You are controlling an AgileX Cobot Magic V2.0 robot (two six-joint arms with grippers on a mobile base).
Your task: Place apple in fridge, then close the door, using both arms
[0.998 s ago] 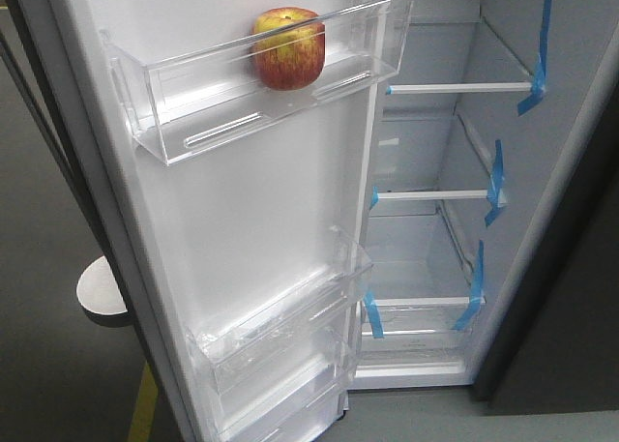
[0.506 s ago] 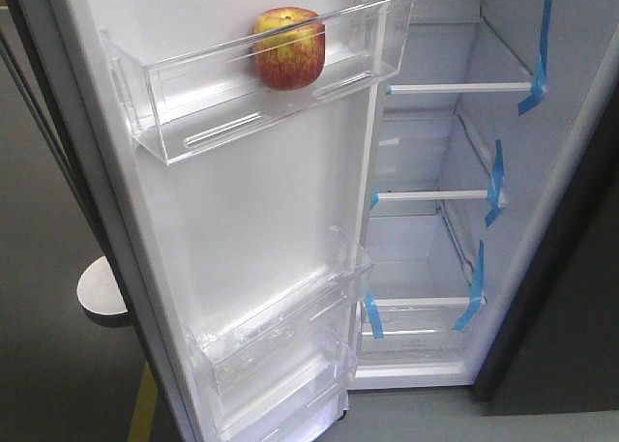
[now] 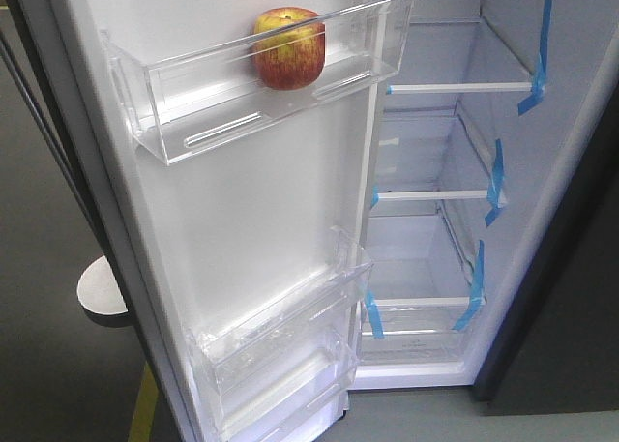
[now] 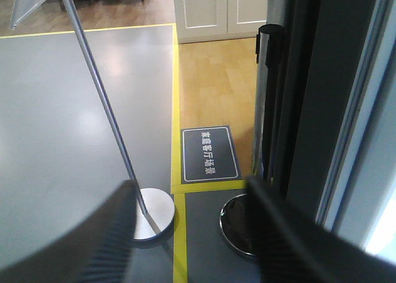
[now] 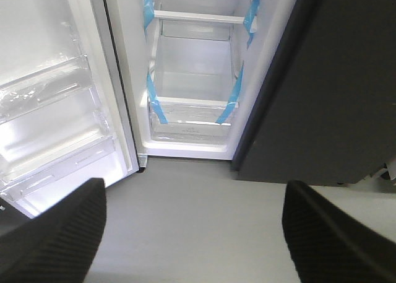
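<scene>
A red apple with yellow patches [image 3: 288, 47] is sitting in the top clear plastic bin [image 3: 203, 123] on the white inner side of the tall narrow fridge door [image 3: 261, 210], which is standing wide open left of the dark grey fridge [image 3: 426, 249] with its white, blue-taped shelves. The left claw [image 4: 192, 233] is hanging spread wide and empty near the door's dark outer edge. The right claw [image 5: 195, 233] is gaping wide and empty, facing the fridge's lowest compartment.
</scene>
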